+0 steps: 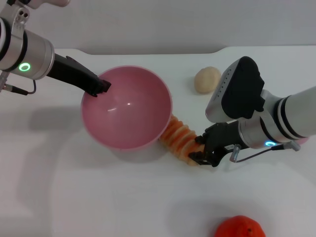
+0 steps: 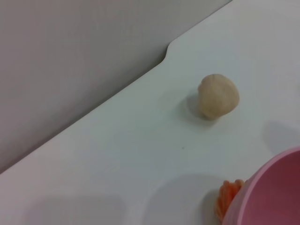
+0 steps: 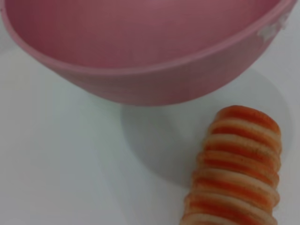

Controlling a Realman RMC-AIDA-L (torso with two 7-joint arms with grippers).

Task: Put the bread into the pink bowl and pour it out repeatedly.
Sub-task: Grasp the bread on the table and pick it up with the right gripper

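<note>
The pink bowl [image 1: 128,108] is held off the table and tilted, its opening facing up toward me; it looks empty. My left gripper [image 1: 100,87] is shut on its left rim. The bread [image 1: 178,138], ridged with orange and cream stripes, lies on the table against the bowl's lower right side, partly under it. My right gripper [image 1: 199,150] is at the bread's right end, jaws spread either side of it. The bowl [image 3: 154,42] and bread [image 3: 239,164] fill the right wrist view. The left wrist view shows the bowl's rim [image 2: 276,192] and the bread's tip [image 2: 227,197].
A small round beige lump [image 1: 206,80] sits behind the bread, right of the bowl; it also shows in the left wrist view [image 2: 218,96]. An orange fruit [image 1: 240,228] lies at the front right. The white table's back edge [image 1: 148,52] runs behind the bowl.
</note>
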